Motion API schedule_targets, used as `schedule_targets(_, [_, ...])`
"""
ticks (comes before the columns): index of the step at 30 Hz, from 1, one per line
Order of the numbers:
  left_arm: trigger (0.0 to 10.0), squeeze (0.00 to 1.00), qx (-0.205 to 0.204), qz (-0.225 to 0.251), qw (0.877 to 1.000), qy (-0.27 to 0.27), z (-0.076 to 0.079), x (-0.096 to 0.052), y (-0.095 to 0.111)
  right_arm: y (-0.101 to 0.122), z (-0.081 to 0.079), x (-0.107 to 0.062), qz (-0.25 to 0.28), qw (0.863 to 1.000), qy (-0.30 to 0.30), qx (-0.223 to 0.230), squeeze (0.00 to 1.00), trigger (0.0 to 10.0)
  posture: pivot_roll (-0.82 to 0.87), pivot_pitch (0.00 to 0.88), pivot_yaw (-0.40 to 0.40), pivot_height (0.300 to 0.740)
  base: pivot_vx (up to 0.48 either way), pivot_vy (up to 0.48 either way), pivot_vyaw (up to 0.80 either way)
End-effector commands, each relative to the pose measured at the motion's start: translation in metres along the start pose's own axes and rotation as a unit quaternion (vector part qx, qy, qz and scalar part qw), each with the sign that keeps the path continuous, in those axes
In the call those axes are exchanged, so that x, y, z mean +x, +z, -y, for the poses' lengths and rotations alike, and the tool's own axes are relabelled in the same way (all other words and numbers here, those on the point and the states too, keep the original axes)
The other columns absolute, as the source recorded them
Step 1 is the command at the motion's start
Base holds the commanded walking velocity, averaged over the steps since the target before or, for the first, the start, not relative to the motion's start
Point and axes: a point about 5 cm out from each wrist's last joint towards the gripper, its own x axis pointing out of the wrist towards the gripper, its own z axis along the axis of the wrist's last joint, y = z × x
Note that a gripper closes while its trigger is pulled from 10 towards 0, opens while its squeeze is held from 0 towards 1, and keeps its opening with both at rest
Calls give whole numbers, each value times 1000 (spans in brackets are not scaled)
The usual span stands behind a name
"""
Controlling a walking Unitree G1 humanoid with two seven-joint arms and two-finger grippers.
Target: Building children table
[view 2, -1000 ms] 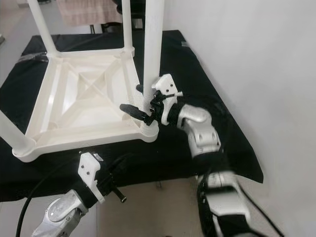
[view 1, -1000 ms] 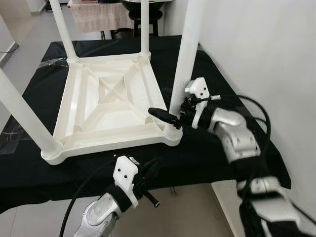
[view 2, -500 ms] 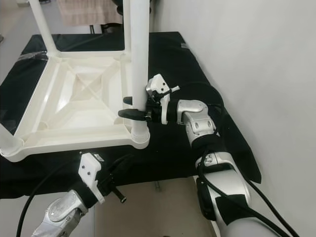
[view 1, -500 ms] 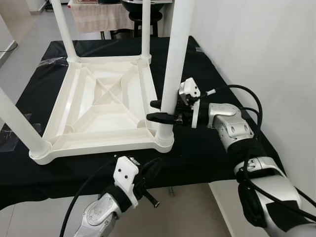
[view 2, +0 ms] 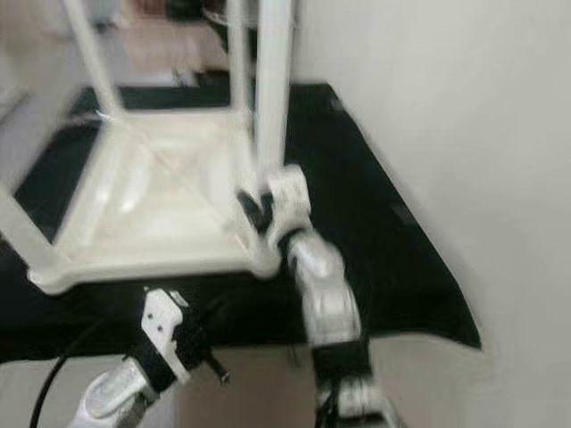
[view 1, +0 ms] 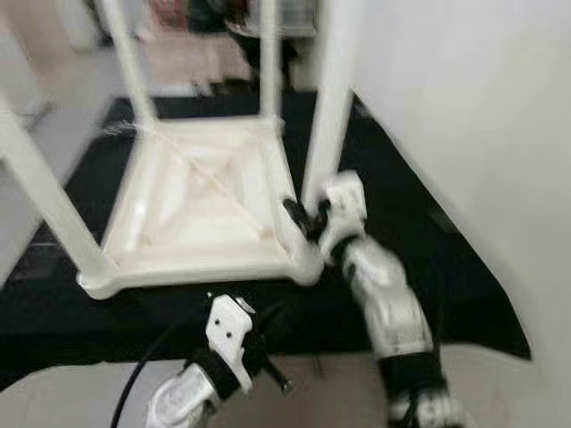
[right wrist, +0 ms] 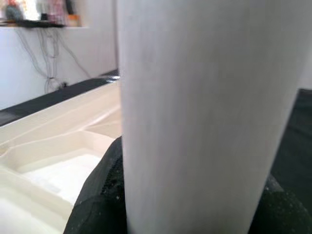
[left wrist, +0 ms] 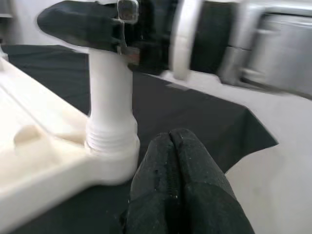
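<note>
Nearest, at 6 o'clock: left gripper (view 1: 272,349) low, fingers (left wrist: 183,190) pressed together on nothing. Beyond, right gripper (view 1: 308,218) clamped around near-right leg (view 1: 328,116), standing upright. Upturned white table (view 1: 201,209) on black cloth (view 1: 428,267), legs pointing toward 12 o'clock.

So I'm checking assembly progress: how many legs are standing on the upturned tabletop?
4. Near-right leg is gripped by the right gripper; near-left leg; far-left leg; far-right leg.

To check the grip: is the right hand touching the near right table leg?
Touching. In the right wrist view, the white leg sits between the right hand's black fingers, pressed against them.
</note>
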Motion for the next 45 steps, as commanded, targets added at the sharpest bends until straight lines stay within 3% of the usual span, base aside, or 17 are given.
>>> schedule_targets(1, [10000, 0, -7, -4, 1000, -10, 2, 1, -1, -44, -10, -5, -111, 993, 40, -10, 0, 0, 31, 117, -41, 740, 0, 0, 0])
schedule_targets(6, [10000, 0, -5, -2, 1000, -9, 2, 3, 0, -43, 4, 6, -105, 994, 9, 8, 0, 0, 49, 117, -51, 740, 0, 0, 0])
schedule_targets(7, [10000, 0, -3, -1, 1000, -5, 2, 3, 1, -38, 4, 8, -87, 996, 31, 17, 0, 10000, 50, 116, -53, 740, 0, 0, 0])
schedule_targets(9, [10000, 0, -3, -1, 1000, -5, 3, 4, 1, -33, 2, 7, -78, 996, 39, 18, 0, 10000, 50, 116, -53, 740, 0, 0, 0])
schedule_targets(10, [10000, 0, -4, 0, 1000, -5, 3, 4, 1, -27, 2, 7, -63, 996, 56, 36, 1000, 10000, 47, 115, -54, 740, 0, 0, 0])
schedule_targets(13, [10000, 0, -6, 0, 1000, -6, 1, 5, 3, -11, 3, 4, -30, 994, 91, 52, 1000, 10000, 43, 112, -54, 740, 0, 0, 0])
schedule_targets(14, [10000, 0, -7, 1, 1000, -7, 0, 6, 3, -3, 9, 3, -13, 992, 113, 49, 929, 10000, 43, 112, -54, 740, 0, 0, 0])
schedule_targets(15, [10000, 0, -7, 0, 1000, -7, -1, 7, 4, 4, 15, 3, 1, 989, 137, 46, 741, 10000, 43, 110, -52, 740, 0, 0, 0])
schedule_targets(16, [10000, 0, -7, 0, 1000, -8, -2, 8, 4, 8, 25, 4, 9, 986, 161, 41, 0, 10000, 44, 107, -54, 740, 0, 0, 0])
schedule_targets(19, [10000, 0, -8, 0, 1000, -8, -3, 9, 4, 12, 35, 4, 15, 983, 182, 35, 0, 10000, 44, 107, -54, 740, 0, 0, 0])
schedule_targets(24, [10000, 0, -7, 0, 1000, -7, -4, 11, 3, 12, 55, -3, -13, 951, 308, -11, 0, 10000, 57, 98, -60, 740, 0, 0, 0])
schedule_targets(27, [10000, 0, -7, -1, 1000, -7, -4, 11, 2, 14, 62, -3, -27, 941, 337, -15, 0, 10000, 61, 94, -61, 740, 0, 0, 0])
schedule_targets(28, [10000, 0, -7, -2, 1000, -7, -4, 11, 2, 16, 66, -2, -33, 935, 352, -12, 0, 9294, 64, 93, -62, 740, 0, 0, 0])
schedule_targets(30, [10000, 0, -7, -2, 1000, -7, -3, 12, 2, 18, 69, -1, -35, 931, 363, -10, 0, 9294, 64, 93, -62, 740, 0, 0, 0])
schedule_targets(31, [10000, 0, -7, -3, 1000, -7, -3, 12, 1, 23, 74, 2, -30, 931, 364, 3, 0, 0, 64, 92, -61, 740, 0, 0, 0])
schedule_targets(40, [10000, 0, -7, -3, 1000, -7, 1, 10, 0, 21, 82, 4, -19, 948, 319, -3, 0, 0, 65, 99, -57, 740, 0, 0, 0])
schedule_targets(45, [10000, 0, -8, -3, 1000, -8, 4, 8, 0, 3, 92, -8, -41, 969, 242, -17, 0, 0, 64, 113, -61, 740, 0, 0, 0])
